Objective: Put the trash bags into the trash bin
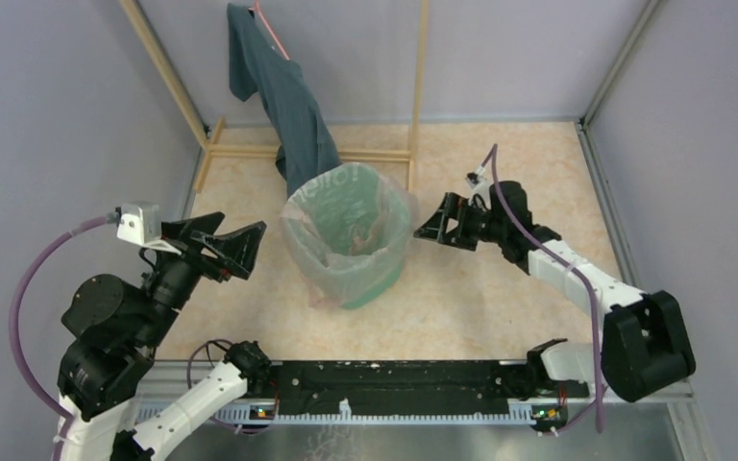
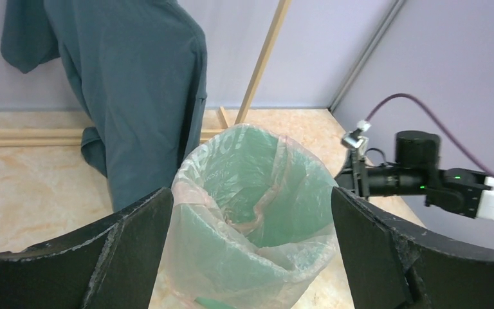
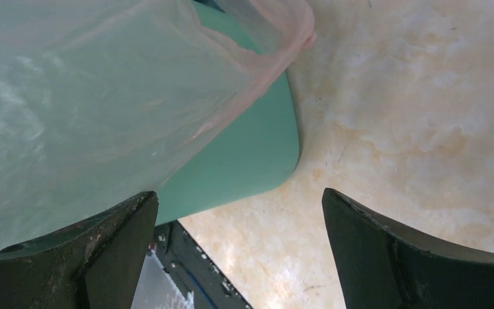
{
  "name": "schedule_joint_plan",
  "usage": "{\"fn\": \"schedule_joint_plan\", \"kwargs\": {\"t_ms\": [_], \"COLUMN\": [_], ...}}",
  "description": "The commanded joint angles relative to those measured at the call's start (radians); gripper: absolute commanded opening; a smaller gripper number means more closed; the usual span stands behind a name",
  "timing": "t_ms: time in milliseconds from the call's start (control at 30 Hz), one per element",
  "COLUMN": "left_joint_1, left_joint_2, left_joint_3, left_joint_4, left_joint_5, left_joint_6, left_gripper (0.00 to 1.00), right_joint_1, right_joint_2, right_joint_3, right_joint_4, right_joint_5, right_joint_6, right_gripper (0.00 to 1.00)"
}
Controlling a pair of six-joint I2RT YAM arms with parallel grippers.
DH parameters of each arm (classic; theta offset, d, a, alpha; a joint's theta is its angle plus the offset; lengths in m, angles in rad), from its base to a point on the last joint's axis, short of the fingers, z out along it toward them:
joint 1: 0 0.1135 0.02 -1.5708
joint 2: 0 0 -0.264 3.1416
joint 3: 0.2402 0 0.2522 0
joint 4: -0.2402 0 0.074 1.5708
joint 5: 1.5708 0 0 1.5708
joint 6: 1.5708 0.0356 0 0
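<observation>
The mint-green trash bin (image 1: 373,286) stands upright at mid-floor. A pale pink translucent trash bag (image 1: 319,257) lines it, with its mouth folded over the rim and hanging down the outside. Crumpled film lies inside the bin. My left gripper (image 1: 247,240) is open just left of the bin, apart from it. In the left wrist view the bag (image 2: 231,257) shows between the wide fingers of the left gripper (image 2: 251,196). My right gripper (image 1: 430,219) is open on the bin's right side. In the right wrist view the right gripper (image 3: 239,199) holds nothing, with the bag (image 3: 90,96) and bin wall (image 3: 251,154) at upper left.
A dark teal garment (image 1: 288,106) hangs from a wooden rack (image 1: 413,86) behind the bin, its lower end reaching the bin's far rim. A black base rail (image 1: 394,384) runs along the near edge. Grey walls close in the left, right and back.
</observation>
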Motion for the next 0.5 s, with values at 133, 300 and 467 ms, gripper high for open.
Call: {"fn": "schedule_joint_plan", "kwargs": {"t_ms": [133,300,467], "left_joint_1": [-0.003,-0.004,-0.004], "left_joint_2": [0.011,0.003,-0.014], "left_joint_3": [0.034,0.064,0.077], "left_joint_4": [0.020,-0.010,-0.015], "left_joint_5": [0.038,0.040,0.039], "left_joint_6": [0.058,0.055,0.048], "left_gripper": [0.98,0.98,0.98], "right_joint_1": [0.232,0.438,0.606], "right_joint_2": [0.284,0.453,0.683], "right_joint_3": [0.063,0.196,0.483], "right_joint_4": [0.368,0.475,0.507], "right_joint_5": [0.153,0.269,0.361], "right_joint_6": [0.022,0.148,0.228], "right_gripper": [0.96,0.95,0.95]}}
